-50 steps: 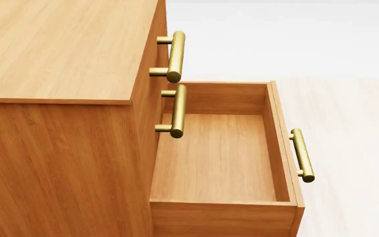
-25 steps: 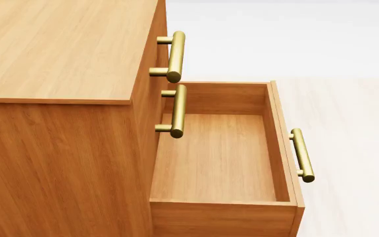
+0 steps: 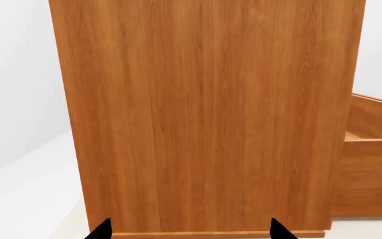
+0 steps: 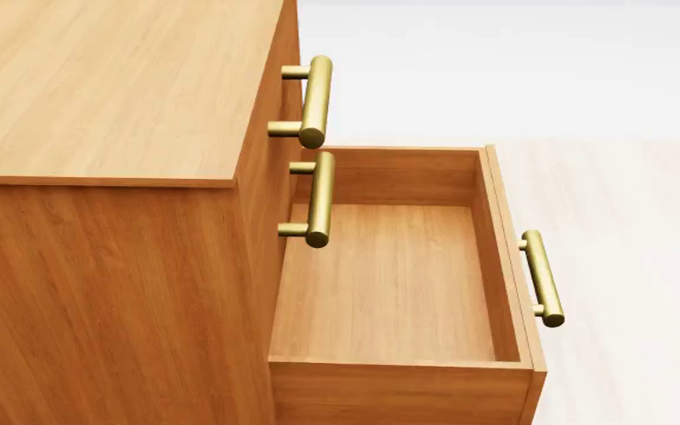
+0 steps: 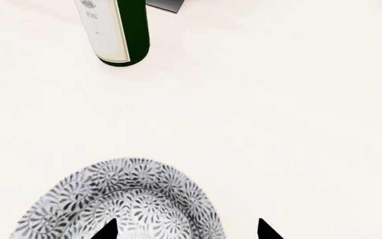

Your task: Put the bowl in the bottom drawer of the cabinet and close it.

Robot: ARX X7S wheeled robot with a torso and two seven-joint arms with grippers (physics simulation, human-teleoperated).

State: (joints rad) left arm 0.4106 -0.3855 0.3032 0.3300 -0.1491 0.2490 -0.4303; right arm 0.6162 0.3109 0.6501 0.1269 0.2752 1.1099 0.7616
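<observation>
1. Cabinet (image 4: 104, 177): orange-brown wood-grain body seen from above in the head view, with the brass handles of the two upper drawers, (image 4: 312, 100) and (image 4: 318, 198), projecting from its front.
2. Bottom drawer (image 4: 393, 283): pulled fully out, its interior bare; brass bar handle (image 4: 541, 277) on its front panel, above the pale floor (image 4: 623, 212).
3. Left gripper (image 3: 189, 230): only two black fingertips show in the left wrist view, set wide apart, so the jaws are spread and hold nothing. They face a flat side panel of the cabinet, close to it; the open drawer's edge shows beyond the panel.
4. Right gripper (image 5: 185, 230): jaws spread, with one black fingertip (image 5: 105, 230) over the bowl and the other beside it; contact cannot be judged.
5. Bowl (image 5: 121, 199): white with fine grey-blue floral pattern, resting on a pale surface (image 5: 277, 124), outside the drawer.
6. Green bottle (image 5: 117, 30): dark glass with a white label, well apart from the bowl.
</observation>
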